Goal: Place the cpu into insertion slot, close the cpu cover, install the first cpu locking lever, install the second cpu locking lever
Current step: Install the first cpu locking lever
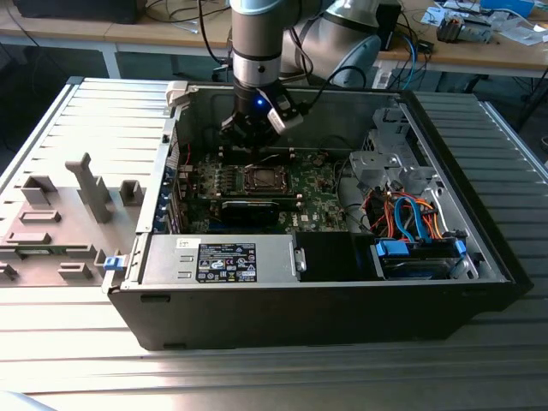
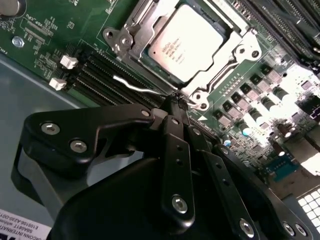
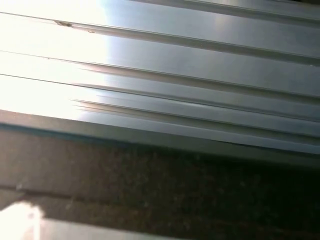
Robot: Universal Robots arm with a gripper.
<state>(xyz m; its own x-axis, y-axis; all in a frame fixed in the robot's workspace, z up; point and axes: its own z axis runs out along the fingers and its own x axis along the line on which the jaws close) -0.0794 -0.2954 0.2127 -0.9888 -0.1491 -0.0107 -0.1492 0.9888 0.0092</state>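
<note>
Cpu (image 2: 186,44) is seated in the insertion slot (image 2: 150,30), framed by the cpu cover (image 2: 227,67), just ahead of the hand (image 2: 176,102), whose fingertips are pinched together on the thin locking lever (image 2: 131,85).

We see the gripper (image 2: 177,102) body covering part of the memory slots (image 2: 100,70), which run beneath it.
</note>
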